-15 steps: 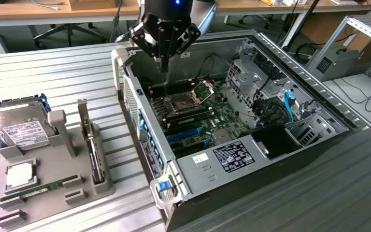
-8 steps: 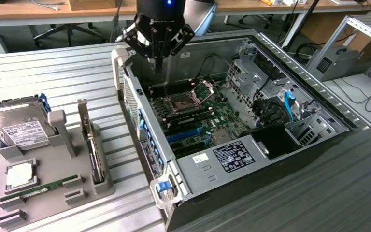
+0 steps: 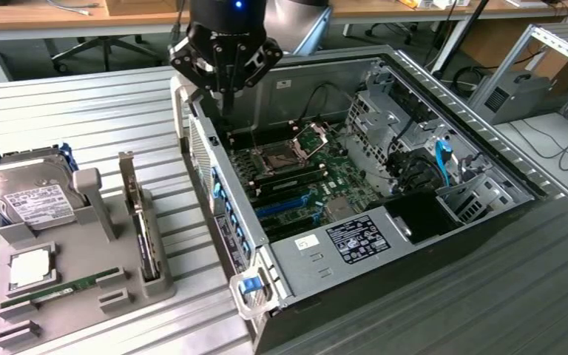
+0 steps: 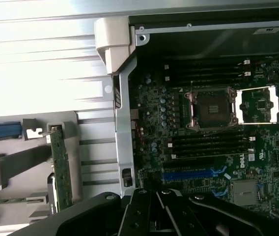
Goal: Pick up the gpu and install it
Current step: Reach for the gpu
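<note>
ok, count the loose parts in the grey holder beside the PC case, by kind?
Boxy silver hard drive with white label: 1
Thin dark gpu card with metal end bracket, standing on edge: 1
Narrow green memory stick: 1
Square silver processor chip: 1
Total: 4

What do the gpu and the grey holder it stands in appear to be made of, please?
The gpu: a circuit board, green with small components in the wrist view, with a silvery, likely metal, end bracket. The holder: matte grey, probably plastic, uniform and unreflective.
</note>
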`<state>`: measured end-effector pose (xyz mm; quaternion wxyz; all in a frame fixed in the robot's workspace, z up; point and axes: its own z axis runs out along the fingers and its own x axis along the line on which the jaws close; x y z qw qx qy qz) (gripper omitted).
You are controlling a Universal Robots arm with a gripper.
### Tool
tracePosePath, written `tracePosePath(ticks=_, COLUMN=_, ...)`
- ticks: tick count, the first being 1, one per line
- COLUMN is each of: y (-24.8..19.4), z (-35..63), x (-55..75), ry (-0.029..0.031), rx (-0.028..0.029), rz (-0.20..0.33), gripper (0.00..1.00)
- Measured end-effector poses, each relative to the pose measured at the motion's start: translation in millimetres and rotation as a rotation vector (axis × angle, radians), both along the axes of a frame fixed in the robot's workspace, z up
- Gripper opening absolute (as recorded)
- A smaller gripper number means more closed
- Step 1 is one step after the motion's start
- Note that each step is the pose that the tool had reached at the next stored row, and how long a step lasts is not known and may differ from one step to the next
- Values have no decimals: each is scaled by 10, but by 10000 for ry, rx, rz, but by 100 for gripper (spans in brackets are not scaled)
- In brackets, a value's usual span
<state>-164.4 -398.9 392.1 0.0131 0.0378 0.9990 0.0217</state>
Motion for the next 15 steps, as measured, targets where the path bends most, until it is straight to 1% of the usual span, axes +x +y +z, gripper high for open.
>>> tracePosePath(ticks=5, y=0, z=-2, x=-119, ry=1, rx=-1, rz=-1, gripper=11)
tracePosePath(ticks=6, y=0, z=-4, x=-177, ry=0, rx=0, rz=0, gripper=11)
tracePosePath(ticks=10, y=0, z=-7, x=-282, ry=1, rx=0, rz=-1, gripper=11)
tracePosePath(ticks=15, y=0, z=-10, x=-444, ry=1, rx=0, rz=-1, gripper=11)
